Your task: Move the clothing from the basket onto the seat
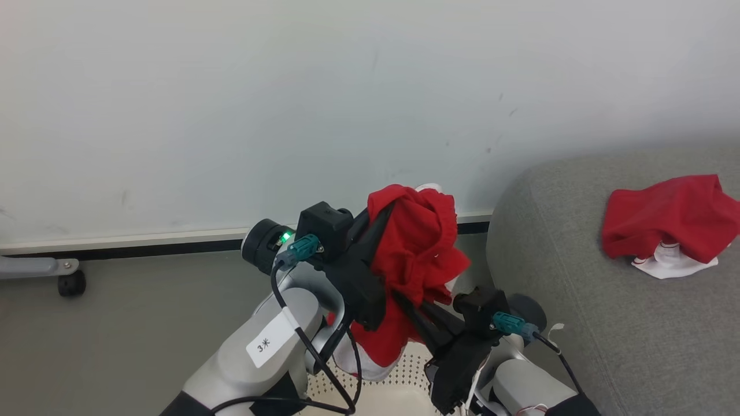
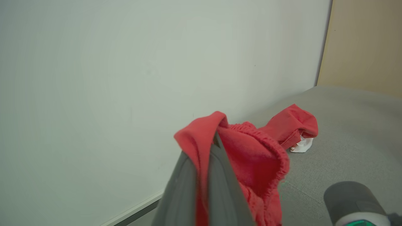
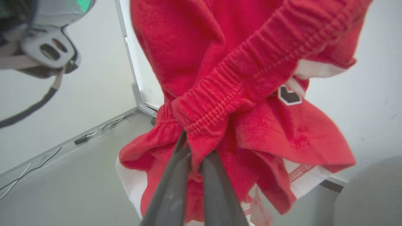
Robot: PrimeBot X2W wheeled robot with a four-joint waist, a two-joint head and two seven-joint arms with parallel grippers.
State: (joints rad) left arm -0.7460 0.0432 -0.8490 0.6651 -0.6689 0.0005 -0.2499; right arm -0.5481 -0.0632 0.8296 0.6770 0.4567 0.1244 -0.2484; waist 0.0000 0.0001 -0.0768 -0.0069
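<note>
**Stock on view: red clothing, one piece lifted, one on the seat**

1. Pale wall [image 1: 289, 86] – is running behind everything, with a dark skirting strip at its foot.
2. Seat [image 1: 578, 260] – grey fabric, rounded edge, is occupying the right of the head view and standing just beside the basket.
3. Floor [image 1: 144, 312] – grey-green, is lying bare to the left.
4. Basket [image 1: 413, 361] – cream, perforated, is sitting low between the two forearms, directly under the lifted piece.
5. Held red garment [image 1: 416, 242] – elastic waistband, white panels and a small black-and-white badge; is hanging bunched in the air above the basket, beside the seat's edge.
6. Second red garment [image 1: 665, 216] – is lying crumpled on the seat, white trim showing underneath, well apart from the held one.
7. Left hand [image 1: 386, 215] – is pinching the top fold of the held red garment, fingers nearly together.
8. Right hand [image 1: 407, 303] – is gripping the same garment lower down, at the waistband, fingers closed on cloth.
9. Black castor [image 1: 71, 283] – is resting on the floor at far left.
</note>
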